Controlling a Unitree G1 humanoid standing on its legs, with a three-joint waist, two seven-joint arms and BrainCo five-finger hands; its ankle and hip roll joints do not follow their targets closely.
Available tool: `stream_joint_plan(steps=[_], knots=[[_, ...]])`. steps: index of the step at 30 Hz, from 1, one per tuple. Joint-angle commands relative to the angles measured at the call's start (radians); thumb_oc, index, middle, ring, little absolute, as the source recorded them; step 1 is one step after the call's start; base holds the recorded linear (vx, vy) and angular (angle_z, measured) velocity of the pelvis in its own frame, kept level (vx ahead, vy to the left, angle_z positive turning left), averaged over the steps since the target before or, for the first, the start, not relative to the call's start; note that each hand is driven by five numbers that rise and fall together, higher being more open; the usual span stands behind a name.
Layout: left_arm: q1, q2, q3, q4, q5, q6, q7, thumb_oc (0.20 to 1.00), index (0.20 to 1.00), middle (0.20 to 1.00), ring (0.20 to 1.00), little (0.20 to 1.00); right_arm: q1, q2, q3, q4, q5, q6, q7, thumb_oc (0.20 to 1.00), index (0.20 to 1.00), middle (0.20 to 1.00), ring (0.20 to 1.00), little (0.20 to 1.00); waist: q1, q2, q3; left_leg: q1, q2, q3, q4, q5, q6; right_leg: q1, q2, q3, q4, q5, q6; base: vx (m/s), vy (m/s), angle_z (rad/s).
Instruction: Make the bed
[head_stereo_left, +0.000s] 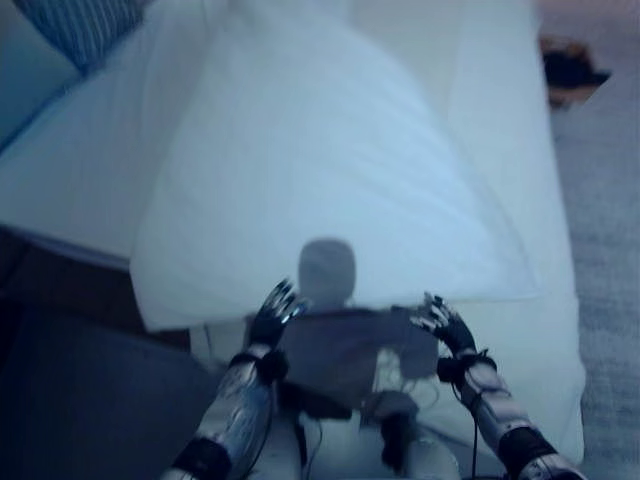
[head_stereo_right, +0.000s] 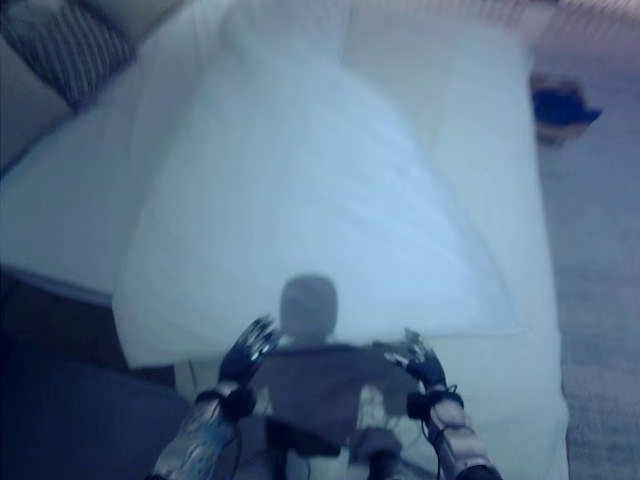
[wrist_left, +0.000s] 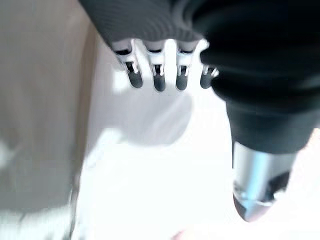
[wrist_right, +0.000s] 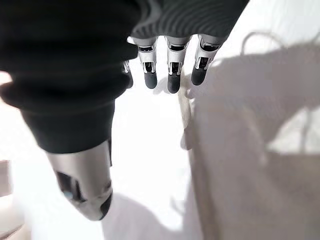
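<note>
The striped cushion (head_stereo_left: 85, 25) at the far left is cut off by the frame edge. A dark object (head_stereo_left: 570, 70) on the floor at the far right is too blurred to identify. The white duvet (head_stereo_left: 330, 170) hides the mattress (head_stereo_left: 520, 120) beneath it.

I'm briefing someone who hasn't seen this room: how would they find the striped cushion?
Start from the white bed with the big white duvet spread across it. Go to its far left corner, where the striped cushion lies at the bed's edge. It is the one dark, striped thing among plain white bedding.
</note>
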Motion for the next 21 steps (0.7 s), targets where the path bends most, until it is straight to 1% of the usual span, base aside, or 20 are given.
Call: stream_joint_plan(steps=[1, 2, 3, 4, 5, 7, 10, 11, 12, 14, 15, 18, 19, 21], knots=[[-0.058, -0.070, -0.012, -0.001, -0.106, -0.015, 0.028, 1.000, 1.000, 1.000, 1.000, 1.000, -0.094, 0.013, 0.009, -0.094, 0.088, -0.059, -0.075, 1.000, 1.000, 1.000, 1.000, 1.000, -0.020, -0.014, 0.049, -0.035, -0.002, 0.006, 0.065, -0.050, -0.017, -0.071, -0.039, 0.026, -0.016, 0.172, 0.059, -0.13, -0.004, 0.02], [-0.077, -0.085, -0.032, -0.007, -0.120, -0.020, 0.043, 1.000, 1.000, 1.000, 1.000, 1.000, -0.120, 0.031, 0.003, -0.100, 0.125, -0.072, -0.104, 1.000, 1.000, 1.000, 1.000, 1.000, -0.021, -0.015, 0.049, -0.071, 0.002, 0.011, 0.071, -0.047, -0.016, -0.111, -0.040, 0.022, -0.008, 0.173, 0.057, -0.06, -0.013, 0.00], [-0.079, -0.085, -0.032, -0.007, -0.120, -0.020, 0.043, 1.000, 1.000, 1.000, 1.000, 1.000, -0.121, 0.031, 0.002, -0.100, 0.125, -0.072, -0.104, 1.000, 1.000, 1.000, 1.000, 1.000, -0.021, -0.016, 0.049, -0.074, 0.002, 0.011, 0.073, -0.048, -0.016, -0.114, -0.040, 0.024, -0.005, 0.173, 0.056, -0.05, -0.020, -0.01], [-0.097, -0.098, -0.050, -0.024, -0.144, -0.024, 0.052, 1.000, 1.000, 1.000, 1.000, 1.000, -0.146, 0.054, -0.005, -0.125, 0.167, -0.090, -0.125, 1.000, 1.000, 1.000, 1.000, 1.000, -0.021, -0.021, 0.049, -0.112, 0.006, 0.013, 0.080, -0.047, -0.014, -0.156, -0.043, 0.025, 0.003, 0.175, 0.055, 0.01, -0.050, -0.01], [-0.129, -0.127, -0.080, -0.023, -0.178, -0.024, 0.068, 1.000, 1.000, 1.000, 1.000, 1.000, -0.181, 0.081, 0.009, -0.141, 0.204, -0.114, -0.162, 1.000, 1.000, 1.000, 1.000, 1.000, -0.016, -0.029, 0.049, -0.152, 0.013, 0.010, 0.087, -0.074, -0.021, -0.211, -0.038, 0.035, 0.025, 0.151, 0.070, 0.01, -0.073, -0.07], [-0.163, -0.141, -0.103, -0.020, -0.174, -0.028, 0.095, 1.000, 1.000, 1.000, 1.000, 1.000, -0.213, 0.103, 0.001, -0.146, 0.270, -0.139, -0.190, 1.000, 1.000, 1.000, 1.000, 1.000, -0.015, -0.038, 0.049, -0.206, 0.015, 0.007, 0.099, -0.075, -0.022, -0.256, -0.046, 0.030, 0.035, 0.149, 0.069, 0.00, -0.084, -0.10], [-0.203, -0.154, -0.126, -0.020, -0.180, -0.037, 0.130, 1.000, 1.000, 1.000, 1.000, 1.000, -0.254, 0.122, 0.000, -0.132, 0.355, -0.165, -0.219, 1.000, 1.000, 1.000, 1.000, 1.000, -0.016, -0.044, 0.049, -0.270, 0.011, -0.001, 0.110, -0.077, -0.024, -0.307, -0.055, 0.022, 0.042, 0.150, 0.070, -0.01, -0.052, 0.01], [-0.204, -0.154, -0.125, -0.020, -0.180, -0.037, 0.131, 1.000, 1.000, 1.000, 1.000, 1.000, -0.257, 0.121, -0.001, -0.130, 0.357, -0.165, -0.218, 1.000, 1.000, 1.000, 1.000, 1.000, -0.016, -0.044, 0.049, -0.272, 0.011, -0.001, 0.112, -0.077, -0.024, -0.309, -0.055, 0.022, 0.043, 0.150, 0.070, 0.01, -0.053, 0.05], [-0.223, -0.146, -0.135, -0.034, -0.177, -0.035, 0.150, 1.000, 1.000, 1.000, 1.000, 1.000, -0.281, 0.133, 0.001, -0.121, 0.436, -0.184, -0.235, 1.000, 1.000, 1.000, 1.000, 1.000, -0.014, -0.045, 0.049, -0.300, 0.010, 0.002, 0.111, -0.076, -0.027, -0.334, -0.059, 0.016, 0.042, 0.154, 0.071, 0.03, -0.044, 0.02], [-0.231, -0.138, -0.142, -0.051, -0.171, -0.031, 0.161, 1.000, 1.000, 1.000, 1.000, 1.000, -0.298, 0.148, -0.001, -0.118, 0.506, -0.205, -0.230, 1.000, 1.000, 1.000, 1.000, 1.000, -0.008, -0.043, 0.049, -0.322, 0.009, -0.001, 0.112, -0.077, -0.027, -0.356, -0.063, 0.011, 0.042, 0.159, 0.072, 0.04, -0.055, 0.00], [-0.234, -0.130, -0.148, -0.071, -0.176, -0.033, 0.170, 1.000, 1.000, 1.000, 1.000, 1.000, -0.299, 0.164, -0.006, -0.133, 0.565, -0.232, -0.226, 1.000, 1.000, 1.000, 1.000, 1.000, -0.004, -0.043, 0.049, -0.341, 0.006, -0.001, 0.113, -0.078, -0.028, -0.368, -0.065, 0.007, 0.042, 0.160, 0.073, 0.03, -0.043, 0.02], [-0.238, -0.131, -0.153, -0.076, -0.178, -0.033, 0.172, 1.000, 1.000, 1.000, 1.000, 1.000, -0.304, 0.172, -0.012, -0.130, 0.598, -0.241, -0.213, 1.000, 1.000, 1.000, 1.000, 1.000, -0.003, -0.041, 0.049, -0.349, 0.005, -0.004, 0.114, -0.079, -0.028, -0.378, -0.068, 0.005, 0.045, 0.159, 0.072, 0.03, -0.025, 0.07], [-0.244, -0.130, -0.153, -0.087, -0.182, -0.037, 0.169, 1.000, 1.000, 1.000, 1.000, 1.000, -0.304, 0.188, -0.020, -0.140, 0.652, -0.269, -0.190, 1.000, 1.000, 1.000, 1.000, 1.000, 0.000, -0.037, 0.049, -0.360, 0.001, -0.007, 0.118, -0.081, -0.027, -0.389, -0.072, -0.002, 0.053, 0.156, 0.073, 0.04, -0.030, 0.07], [-0.251, -0.130, -0.155, -0.090, -0.186, -0.041, 0.165, 1.000, 1.000, 1.000, 1.000, 1.000, -0.311, 0.199, -0.034, -0.140, 0.703, -0.292, -0.167, 1.000, 1.000, 1.000, 1.000, 1.000, 0.003, -0.034, 0.049, -0.369, -0.001, -0.009, 0.120, -0.084, -0.026, -0.396, -0.076, -0.005, 0.056, 0.156, 0.074, 0.03, -0.026, 0.06]])
